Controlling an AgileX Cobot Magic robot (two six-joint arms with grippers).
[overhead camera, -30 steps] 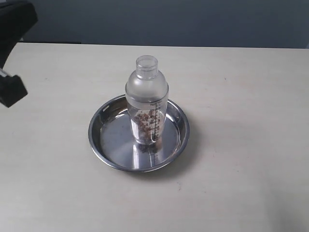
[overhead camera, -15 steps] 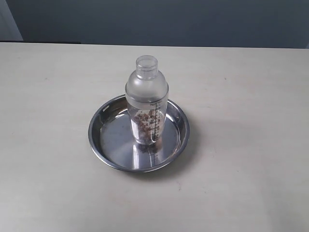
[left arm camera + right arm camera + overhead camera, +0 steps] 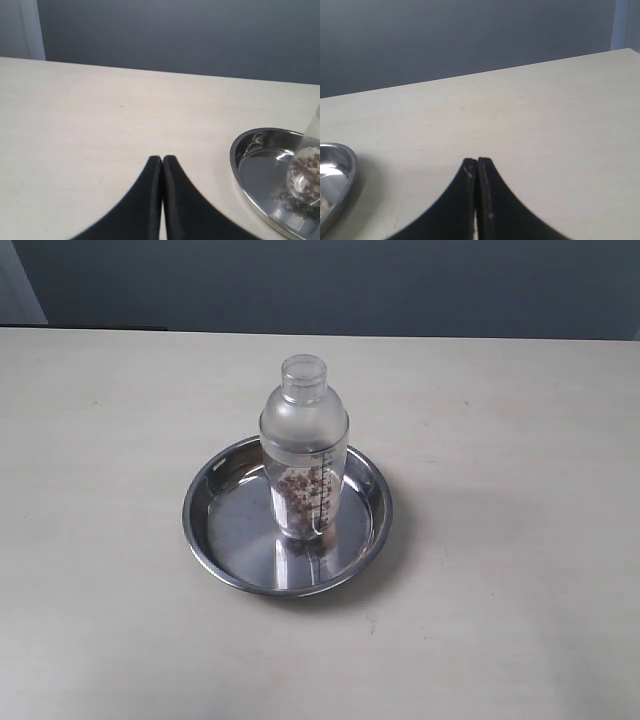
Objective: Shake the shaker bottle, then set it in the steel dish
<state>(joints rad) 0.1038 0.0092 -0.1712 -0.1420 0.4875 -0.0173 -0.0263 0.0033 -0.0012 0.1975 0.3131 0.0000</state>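
The shaker bottle point(image 3: 304, 450) stands upright inside the steel dish point(image 3: 210, 530) in the middle of the table, brown pellets showing in its lower half. In the left wrist view the steel dish point(image 3: 242, 150) lies off to one side with the bottle's base point(image 3: 305, 172) at the frame edge. My left gripper point(image 3: 162, 159) is shut and holds nothing, well apart from the dish. My right gripper point(image 3: 477, 161) is shut too, holding nothing, with the dish rim point(image 3: 347, 172) at the frame's edge. Neither gripper shows in the exterior view.
The pale table point(image 3: 520, 420) stretches around the dish on all sides. A dark wall point(image 3: 330, 280) runs behind the table's far edge.
The dark arm at the exterior view's left edge one second ago has gone out of frame. Bottle and dish have not moved.
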